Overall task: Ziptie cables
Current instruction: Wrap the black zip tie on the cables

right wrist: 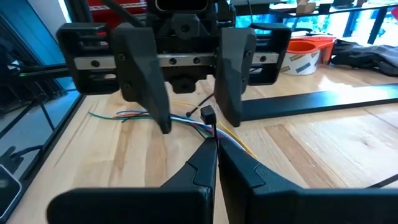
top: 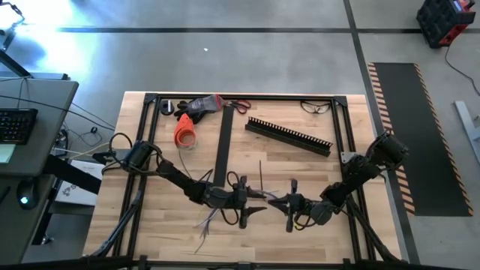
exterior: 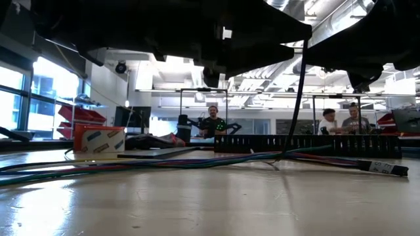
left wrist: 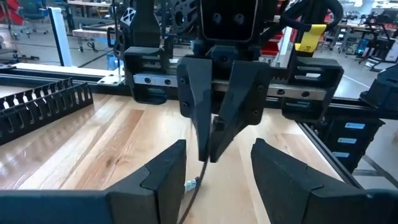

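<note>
left gripper (top: pixel 251 206): near the front edge of the table at its middle, fingers spread apart with the cables on the table well below them, not clamped on anything i can make out
right gripper (top: pixel 289 208): facing the left one just across from it, fingers (right wrist: pixel 208 163) pressed together on a thin dark strip, likely the zip tie (right wrist: pixel 208 118), whose small square head sits right at the fingertips, well above the cables
cables (right wrist: pixel 134 114): thin mixed-colour wires lying on the wood below the two grippers, loose ends splaying toward the front edge on the left arm's side
zip tie state: head is at the right gripper's tips, well above the bundle, but whether the tail is threaded cannot be told
risk, slip: the right gripper holds only a narrow strip at its tips, so a pull off-line could let it slide out
risk, stray wires: the ends fan out, so a loop drawn tight now might leave some wires outside it
risk, collision: both sets of fingers are very close, so any sideways move could knock them together
risk, dragging: nothing pins the wires, so a hard pull may haul the whole bunch across the table
slotted channel (top: pixel 289 136): toward the back right, well apart
tape roll (top: pixel 184 130): orange, back left area; label shows in the low view but is unreadable
other writing: small tag on a wire end in the low view, too small to read
</note>
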